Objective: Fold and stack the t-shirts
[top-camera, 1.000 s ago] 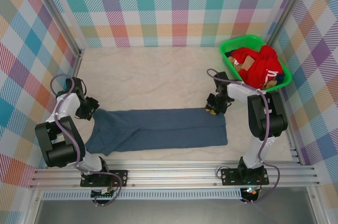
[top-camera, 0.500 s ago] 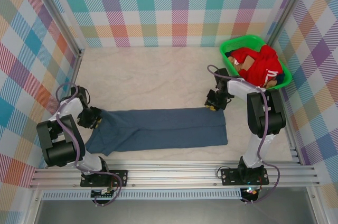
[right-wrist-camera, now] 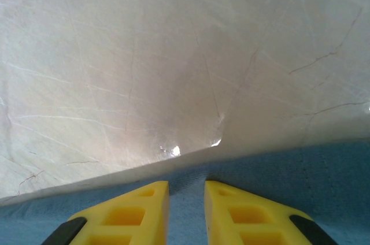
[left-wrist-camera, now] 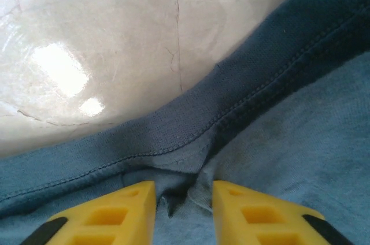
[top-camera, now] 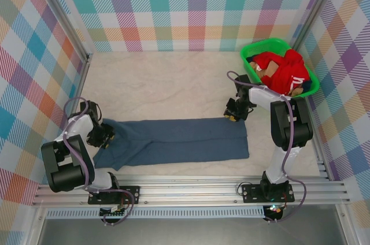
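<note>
Left tool part open over shirt: the yellow fingers sit close together with a small pucker of blue cloth between the tips. The finger bases are cut off by the bottom edge of the wrist view, and the contact under the tips is hidden by the bunched fabric. A stitched hem band runs diagonally just ahead of the tips, with bare pale tabletop beyond it and glare spots on it.

Right tool is nearly closed. Its fingers lie over the shirt's far edge, a narrow strip of blue cloth showing in the gap. It looks like a grip on the hem, but the pinch point itself is hard to make out. The lower part of the fingers is cut off by the frame, and wrinkled tabletop takes up the rest of that view.

Top view: the shirt lies flat as a long slate-blue strip across the near half of the tabletop, running left to right between the two arms. The left tool is at its left end, where the cloth narrows and rumples. The right tool is at the far right corner. The tool heads cover the cloth right under them, so the exact corners are hidden. Folds and layers in the strip are too faint to count.

Green basket sits at the far right corner of the tabletop, well apart from the shirt, just beyond the right arm. It holds red clothes in a heap, with bits of other colours underneath that are too small to identify.
</note>
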Robot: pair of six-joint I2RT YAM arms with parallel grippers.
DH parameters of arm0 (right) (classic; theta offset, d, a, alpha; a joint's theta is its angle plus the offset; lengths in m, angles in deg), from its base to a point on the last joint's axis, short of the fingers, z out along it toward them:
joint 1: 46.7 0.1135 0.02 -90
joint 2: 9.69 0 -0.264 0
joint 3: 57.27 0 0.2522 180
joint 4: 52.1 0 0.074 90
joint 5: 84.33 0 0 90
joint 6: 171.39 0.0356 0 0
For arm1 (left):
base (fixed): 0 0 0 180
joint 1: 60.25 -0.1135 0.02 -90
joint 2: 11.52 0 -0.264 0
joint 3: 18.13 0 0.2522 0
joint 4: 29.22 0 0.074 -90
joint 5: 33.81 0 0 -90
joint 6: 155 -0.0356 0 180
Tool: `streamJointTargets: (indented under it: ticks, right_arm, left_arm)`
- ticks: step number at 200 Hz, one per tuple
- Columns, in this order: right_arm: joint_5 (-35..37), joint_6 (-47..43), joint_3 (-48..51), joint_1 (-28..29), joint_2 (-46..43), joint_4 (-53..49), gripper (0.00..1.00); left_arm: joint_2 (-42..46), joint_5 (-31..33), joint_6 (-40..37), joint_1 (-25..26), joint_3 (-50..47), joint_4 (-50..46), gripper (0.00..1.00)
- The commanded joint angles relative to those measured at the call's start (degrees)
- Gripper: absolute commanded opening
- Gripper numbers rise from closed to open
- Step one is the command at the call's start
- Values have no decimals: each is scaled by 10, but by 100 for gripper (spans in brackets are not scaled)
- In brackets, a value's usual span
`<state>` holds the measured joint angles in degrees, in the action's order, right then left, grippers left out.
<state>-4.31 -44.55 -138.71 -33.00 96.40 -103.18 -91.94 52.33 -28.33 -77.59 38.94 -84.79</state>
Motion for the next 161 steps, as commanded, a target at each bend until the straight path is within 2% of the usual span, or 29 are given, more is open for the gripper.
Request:
streamJointTargets:
  ticks: [1, 50, 61, 88, 127, 141, 161]
  right_arm:
    - [-12, -2, -11, -1, 6, -9, 23]
    - [-12, -2, -11, -1, 9, -9, 22]
    - [-12, -3, -12, -2, 9, -10, 22]
    - [-13, -3, -12, -2, 7, -10, 22]
    - [-14, -2, -13, -2, 8, -10, 22]
    - [-15, -2, -13, -1, 9, -10, 22]
    - [-20, -2, -14, -2, 9, -9, 22]
  left_arm:
    - [22, 6, 9, 4, -4, -2, 26]
    - [25, -10, 10, 4, -8, 13, 21]
    - [28, -10, 10, 22, -9, 12, 22]
    - [36, -9, 6, 27, -14, 6, 32]
    - [38, 10, -1, 32, -23, -2, 34]
    - [36, 25, -1, 34, -21, -5, 38]
    - [32, 30, -8, 37, -21, 2, 39]
